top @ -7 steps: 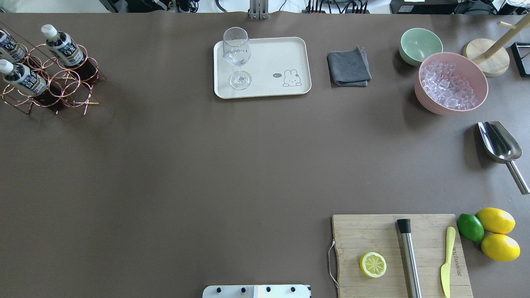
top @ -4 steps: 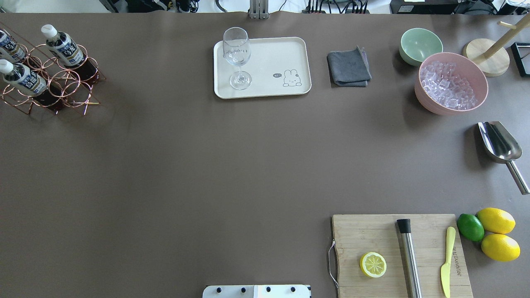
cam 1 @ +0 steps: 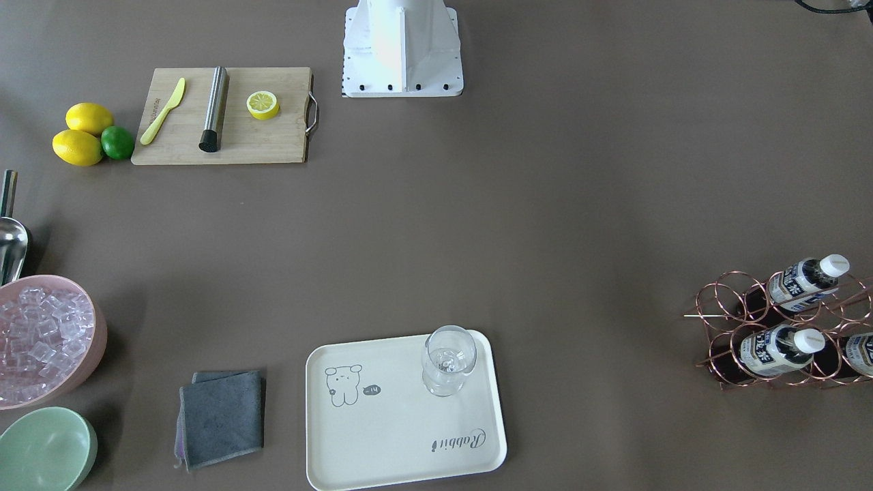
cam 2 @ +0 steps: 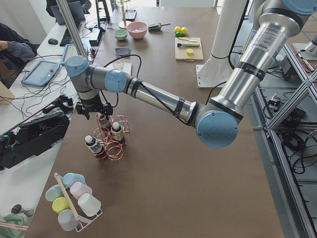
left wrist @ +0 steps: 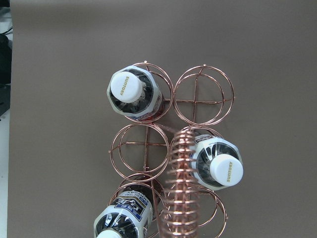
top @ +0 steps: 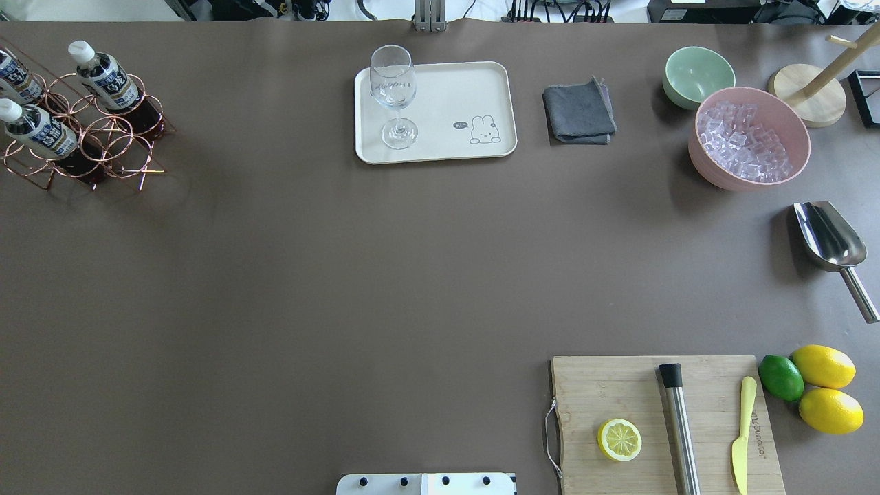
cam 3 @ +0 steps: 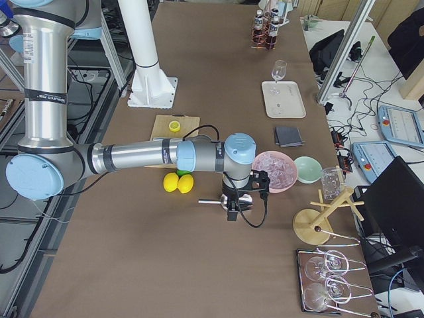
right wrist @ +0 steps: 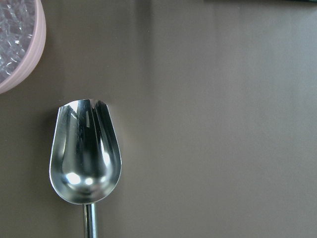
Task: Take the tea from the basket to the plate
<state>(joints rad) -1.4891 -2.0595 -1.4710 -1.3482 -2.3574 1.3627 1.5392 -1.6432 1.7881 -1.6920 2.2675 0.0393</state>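
We are seeing three white-capped plastic teas [left wrist: 132, 91] standing in the copper wire basket [left wrist: 181, 198], its coiled handle crossing the 4 o'clock one. The cream plate [top: 447, 89] is carrying a glass [top: 393, 96]. Left gripper [cam 2: 94, 110], right gripper [cam 3: 233, 211]: both open.

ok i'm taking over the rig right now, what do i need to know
Left tool: hovers above the basket; open.
Right tool: over the ice scoop; also open.
All three tea bottles stand in the basket. The plate holds only a wine glass.
Done: no bottle moved yet.
Left: grasp one bottle, lift it out, set it on the plate's bare area.
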